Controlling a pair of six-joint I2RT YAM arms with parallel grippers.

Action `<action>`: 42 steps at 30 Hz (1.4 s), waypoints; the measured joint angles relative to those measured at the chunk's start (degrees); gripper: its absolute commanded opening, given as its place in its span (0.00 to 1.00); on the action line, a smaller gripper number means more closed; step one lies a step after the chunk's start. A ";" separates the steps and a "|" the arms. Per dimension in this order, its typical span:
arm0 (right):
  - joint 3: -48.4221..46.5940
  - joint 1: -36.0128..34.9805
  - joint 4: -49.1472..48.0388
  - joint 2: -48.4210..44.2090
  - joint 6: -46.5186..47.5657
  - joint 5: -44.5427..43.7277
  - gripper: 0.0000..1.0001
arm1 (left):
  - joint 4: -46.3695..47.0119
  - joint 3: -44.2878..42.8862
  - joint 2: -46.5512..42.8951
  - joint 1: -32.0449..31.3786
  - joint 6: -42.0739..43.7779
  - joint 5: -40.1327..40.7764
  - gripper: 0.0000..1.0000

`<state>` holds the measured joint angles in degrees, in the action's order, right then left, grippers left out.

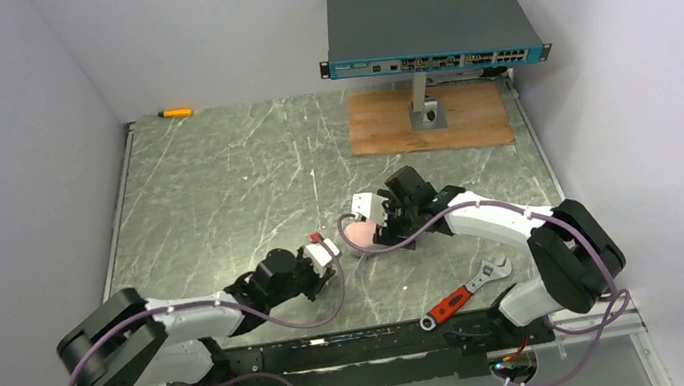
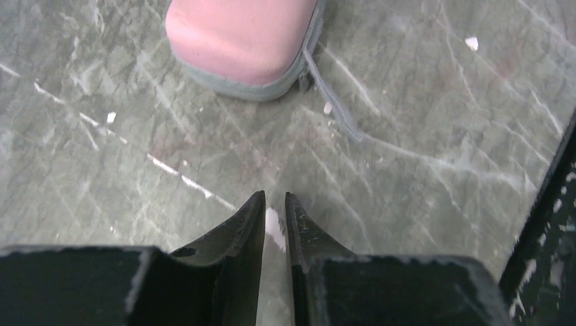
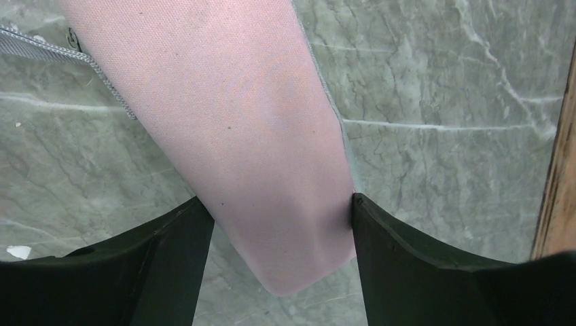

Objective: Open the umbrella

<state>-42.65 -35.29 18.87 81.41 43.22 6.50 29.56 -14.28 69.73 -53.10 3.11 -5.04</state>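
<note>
The umbrella (image 1: 357, 237) is a folded pink fabric bundle with a grey edge, lying on the marble table near the middle. My right gripper (image 1: 374, 219) is shut on it. In the right wrist view both fingers press the sides of the umbrella (image 3: 258, 136) at the gripper (image 3: 278, 202). A grey strap (image 3: 68, 51) trails off its far end. My left gripper (image 1: 324, 250) lies just left of it. In the left wrist view the left gripper (image 2: 274, 197) is almost shut, a thin gap between its tips and nothing in them. The umbrella (image 2: 241, 37) lies ahead, apart from it.
A teal flat box (image 1: 431, 29) stands on a post over a wooden board (image 1: 429, 120) at the back right. A red-handled wrench (image 1: 463, 292) lies by the right arm's base. A small orange tool (image 1: 173, 113) sits at the back left edge. White walls close in on three sides.
</note>
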 measured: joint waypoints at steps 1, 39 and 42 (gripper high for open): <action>-0.50 0.02 0.48 0.37 -1.22 -0.20 0.56 | 1.27 -0.55 1.88 -0.50 -0.26 0.90 0.19; -5.29 0.92 4.76 4.55 -15.28 -0.72 0.49 | 18.53 -16.28 32.00 -6.34 -4.44 15.54 0.00; -5.29 1.03 4.72 4.59 -15.34 -0.76 0.48 | 17.42 -16.59 31.65 -6.27 -5.81 16.09 0.00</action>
<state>-47.94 -34.26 23.59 86.00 27.88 5.74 46.98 -30.87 101.38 -59.37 -2.70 11.05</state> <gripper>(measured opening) 0.652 0.012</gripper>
